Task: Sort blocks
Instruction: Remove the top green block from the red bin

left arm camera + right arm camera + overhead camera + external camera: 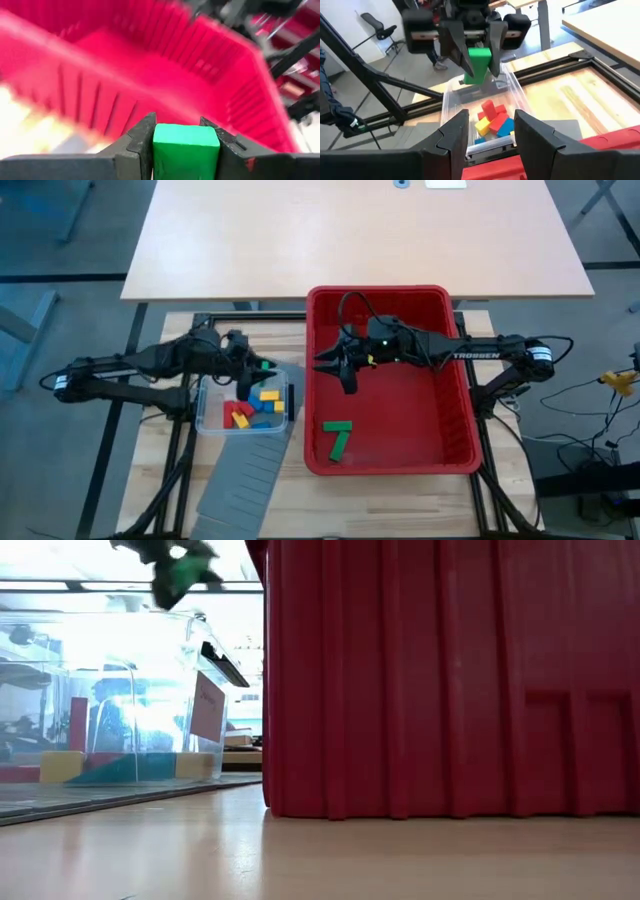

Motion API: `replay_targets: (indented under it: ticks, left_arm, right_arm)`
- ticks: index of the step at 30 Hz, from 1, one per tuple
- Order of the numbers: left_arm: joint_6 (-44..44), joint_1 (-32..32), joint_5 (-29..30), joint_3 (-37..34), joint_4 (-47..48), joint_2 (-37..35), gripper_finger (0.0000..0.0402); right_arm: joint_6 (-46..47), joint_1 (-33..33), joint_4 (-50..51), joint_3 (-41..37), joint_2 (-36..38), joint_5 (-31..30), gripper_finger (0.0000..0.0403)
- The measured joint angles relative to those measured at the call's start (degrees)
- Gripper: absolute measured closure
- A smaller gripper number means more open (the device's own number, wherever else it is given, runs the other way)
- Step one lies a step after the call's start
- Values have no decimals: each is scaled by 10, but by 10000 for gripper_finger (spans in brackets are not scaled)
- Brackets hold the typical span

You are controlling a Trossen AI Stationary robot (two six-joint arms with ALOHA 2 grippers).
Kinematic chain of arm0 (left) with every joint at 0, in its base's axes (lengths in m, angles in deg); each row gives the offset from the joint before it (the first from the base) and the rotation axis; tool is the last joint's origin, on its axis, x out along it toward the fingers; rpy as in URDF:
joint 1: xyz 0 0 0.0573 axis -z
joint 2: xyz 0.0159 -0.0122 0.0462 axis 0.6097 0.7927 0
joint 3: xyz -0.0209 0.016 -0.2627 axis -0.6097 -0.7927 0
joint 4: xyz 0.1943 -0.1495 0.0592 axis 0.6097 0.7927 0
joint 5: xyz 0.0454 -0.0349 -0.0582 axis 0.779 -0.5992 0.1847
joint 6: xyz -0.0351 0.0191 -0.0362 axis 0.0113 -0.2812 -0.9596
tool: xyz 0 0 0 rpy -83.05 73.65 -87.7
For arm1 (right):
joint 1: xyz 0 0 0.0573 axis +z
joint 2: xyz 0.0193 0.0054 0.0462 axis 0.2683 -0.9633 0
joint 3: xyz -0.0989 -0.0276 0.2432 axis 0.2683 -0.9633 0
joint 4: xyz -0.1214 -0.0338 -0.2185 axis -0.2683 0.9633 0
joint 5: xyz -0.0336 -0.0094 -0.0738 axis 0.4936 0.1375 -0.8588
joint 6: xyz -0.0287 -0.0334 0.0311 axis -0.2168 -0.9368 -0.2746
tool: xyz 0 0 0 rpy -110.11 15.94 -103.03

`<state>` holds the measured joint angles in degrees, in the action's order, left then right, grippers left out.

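My left gripper (260, 367) is shut on a green block (479, 62) and holds it in the air over the small clear tub (243, 408). In the tub lie red, yellow and blue blocks (492, 120). The red bin (455, 410) stands right of the tub, with two green blocks (337, 436) lying on its floor near the front. My right gripper (490, 132) hovers open over the bin's left part, facing the tub, with nothing between its fingers. My left gripper pinches the green block by two opposite sides (159, 146) between its two fingers. The fingers slant a little downward, coming from the table's left. The block's lower end (471, 77) sticks out below the fingertips, and the block hangs clear above the tub.
A long grey slotted panel (240, 480) lies under and in front of the tub, reaching to the table's near edge. The bin's tall left wall (400, 680) rises close beside the tub. A larger pale table (350, 230) stands behind.
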<state>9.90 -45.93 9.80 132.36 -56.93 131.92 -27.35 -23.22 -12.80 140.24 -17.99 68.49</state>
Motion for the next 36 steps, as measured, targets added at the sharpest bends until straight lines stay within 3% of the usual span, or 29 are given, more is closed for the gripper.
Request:
replay_targets:
  ticks: [6, 11, 19, 23, 29, 36]
  left_arm:
    - [-26, 0, -5, 0, 140, -18, 279]
    - [-44, 0, -26, 0, 167, -7, 252]
    - [-40, 0, -28, 0, 167, 12, 204]
    - [-34, 0, -19, 0, 168, 19, 184]
    - [-37, 0, -9, 0, 168, 22, 169]
    - [-51, 0, -8, 0, 168, 22, 181]
  right_arm:
    - [0, -6, 0, 0, 0, 0, 275]
    - [-8, -11, 22, 0, 1, 0, 279]
    - [-96, -8, 270, 0, 9, 0, 263]
    - [-119, 3, 334, -21, 8, 0, 250]
    - [-114, 27, 314, -101, 7, 1, 240]
    - [-33, 36, 137, -218, 6, 44, 238]
